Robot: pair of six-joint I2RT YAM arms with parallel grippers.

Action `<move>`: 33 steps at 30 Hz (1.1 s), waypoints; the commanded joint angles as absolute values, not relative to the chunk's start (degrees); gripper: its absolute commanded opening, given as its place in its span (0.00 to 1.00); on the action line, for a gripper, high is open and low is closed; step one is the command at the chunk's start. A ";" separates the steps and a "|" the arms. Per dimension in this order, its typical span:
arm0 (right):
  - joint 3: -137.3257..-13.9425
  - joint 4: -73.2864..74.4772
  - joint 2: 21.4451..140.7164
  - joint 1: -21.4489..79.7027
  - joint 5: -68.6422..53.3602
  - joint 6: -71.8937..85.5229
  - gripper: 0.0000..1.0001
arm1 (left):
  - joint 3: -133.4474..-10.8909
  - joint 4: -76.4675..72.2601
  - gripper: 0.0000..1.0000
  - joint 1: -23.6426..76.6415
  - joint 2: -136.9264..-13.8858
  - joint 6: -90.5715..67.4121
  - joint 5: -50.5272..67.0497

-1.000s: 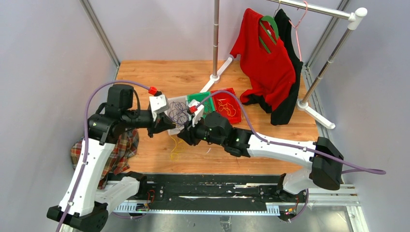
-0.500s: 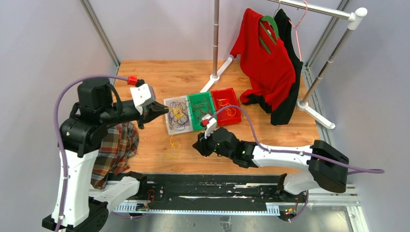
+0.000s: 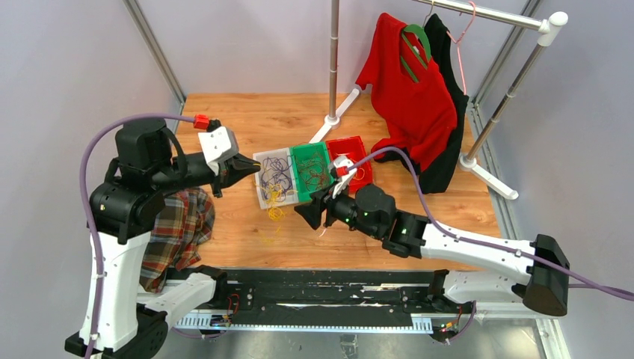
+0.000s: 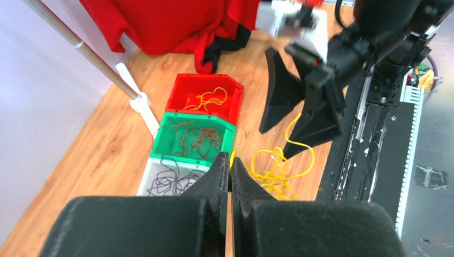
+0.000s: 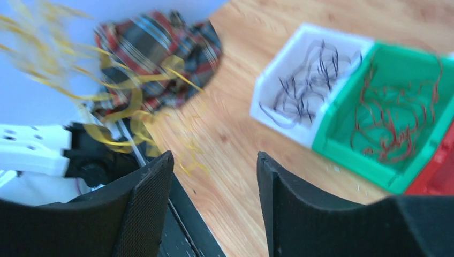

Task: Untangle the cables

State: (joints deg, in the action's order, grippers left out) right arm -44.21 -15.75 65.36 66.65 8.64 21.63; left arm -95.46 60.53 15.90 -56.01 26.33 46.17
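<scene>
from above: at mid-table (image 3: 247, 112), a slanted row of three bins touching side by side, white bin (image 3: 259, 183), green bin (image 3: 296, 176), red bin (image 3: 350, 142). in the white, dark purple cables (image 3: 277, 176); in the green, red-brown cables (image 3: 314, 176); in the red, a few yellow strands (image 3: 357, 172). just beside the white bin's left edge, the left gripper (image 3: 256, 166), pinched shut. bunched at that bin's near wall and thinning out toward the table's near edge, yellow cables (image 3: 275, 212). by the green bin's near side, the right gripper (image 3: 312, 217), jaws spread, nothing between them. over the table's left edge, a plaid cloth (image 3: 176, 232); at the far right corner, a red garment (image 3: 411, 90) on a rack.

from the left wrist: left gripper (image 4: 230, 159) fingers pressed flat together, a sliver of yellow caught at the very tips. just beyond, the yellow cables (image 4: 275, 168) in a loose tangle. past it, the right gripper (image 4: 274, 143), its black fingers well apart and pointing down, one yellow loop seen in the gap, contact unclear. to the left, white bin (image 4: 147, 179), green bin (image 4: 159, 143) and red bin (image 4: 175, 96) in line, each with its own colour of wire.

from the right wrist, blurred: right gripper (image 5: 214, 156) wide open and empty. upper left, smeared yellow cables (image 5: 123, 85) across the plaid cloth (image 5: 160, 48). right, the white bin (image 5: 284, 126) with dark purple cables (image 5: 308, 80), the green bin (image 5: 342, 155) with red-brown cables (image 5: 396, 118).
</scene>
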 commanded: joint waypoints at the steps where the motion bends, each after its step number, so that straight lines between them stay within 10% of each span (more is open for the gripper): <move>1: -51.32 -13.32 64.23 67.80 5.23 18.03 0.60 | -93.87 60.08 0.00 16.13 -55.47 25.71 48.09; 26: -61.26 -19.82 72.94 70.71 -0.64 17.52 0.56 | -91.67 60.12 0.00 16.61 -55.46 25.64 50.01; 33: -59.89 -24.17 73.27 70.93 3.78 18.94 0.35 | -91.46 60.07 0.00 16.59 -55.20 25.18 50.62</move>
State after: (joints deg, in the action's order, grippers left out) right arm -59.27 -18.65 73.21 70.13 0.80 17.67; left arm -91.79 60.53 16.27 -55.90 26.09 49.04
